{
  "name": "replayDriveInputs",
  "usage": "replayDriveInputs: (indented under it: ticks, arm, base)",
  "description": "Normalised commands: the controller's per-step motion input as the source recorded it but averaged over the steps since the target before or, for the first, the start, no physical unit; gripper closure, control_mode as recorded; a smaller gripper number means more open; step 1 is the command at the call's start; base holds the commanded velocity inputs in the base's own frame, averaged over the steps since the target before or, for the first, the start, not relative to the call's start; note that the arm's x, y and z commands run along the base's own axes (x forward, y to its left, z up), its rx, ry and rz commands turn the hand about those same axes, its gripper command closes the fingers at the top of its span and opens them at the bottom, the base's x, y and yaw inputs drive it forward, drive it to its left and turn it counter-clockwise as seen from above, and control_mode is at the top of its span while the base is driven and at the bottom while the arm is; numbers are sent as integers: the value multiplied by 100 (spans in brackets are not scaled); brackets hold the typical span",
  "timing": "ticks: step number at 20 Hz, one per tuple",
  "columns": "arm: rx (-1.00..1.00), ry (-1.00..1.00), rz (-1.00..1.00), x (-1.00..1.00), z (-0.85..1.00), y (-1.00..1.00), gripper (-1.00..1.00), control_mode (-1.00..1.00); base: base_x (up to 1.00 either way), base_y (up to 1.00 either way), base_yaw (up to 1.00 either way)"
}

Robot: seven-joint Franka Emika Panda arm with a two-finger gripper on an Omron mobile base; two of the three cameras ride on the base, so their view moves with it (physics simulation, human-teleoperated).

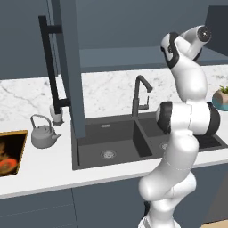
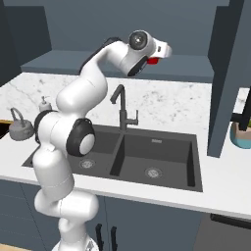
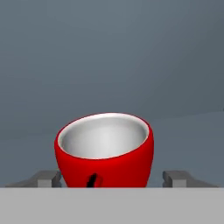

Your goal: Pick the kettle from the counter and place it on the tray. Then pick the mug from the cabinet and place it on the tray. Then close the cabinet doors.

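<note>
The red mug (image 3: 105,151) with a white inside stands on the cabinet shelf (image 1: 133,55). My gripper (image 3: 111,178) is open around its lower part, one finger on each side, with a gap showing at the right finger (image 3: 175,178). A sliver of the mug (image 2: 153,61) peeks from under the hand in the right base view. The grey kettle (image 1: 43,133) stands on the white counter (image 1: 44,171), left of the sink, beside the tray (image 1: 11,151). The cabinet doors stand open: one (image 1: 69,67) above the sink's left end, the other (image 2: 230,73) at the right.
A black double sink (image 1: 116,142) with a dark faucet (image 1: 140,95) lies below my arm. A white soap dispenser (image 1: 56,113) stands behind the kettle. A potted plant (image 1: 221,99) sits at the right. The open door's long black handle (image 1: 49,62) juts out.
</note>
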Motion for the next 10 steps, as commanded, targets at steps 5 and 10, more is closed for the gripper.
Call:
replayDriveInputs:
  ticks: [5, 10]
  arm:
    - [3, 0, 0, 0, 0, -3, 100, -100]
    - [0, 0, 0, 0, -2, 0, 100, -100]
  base:
    - [0, 0, 0]
    - [0, 0, 0]
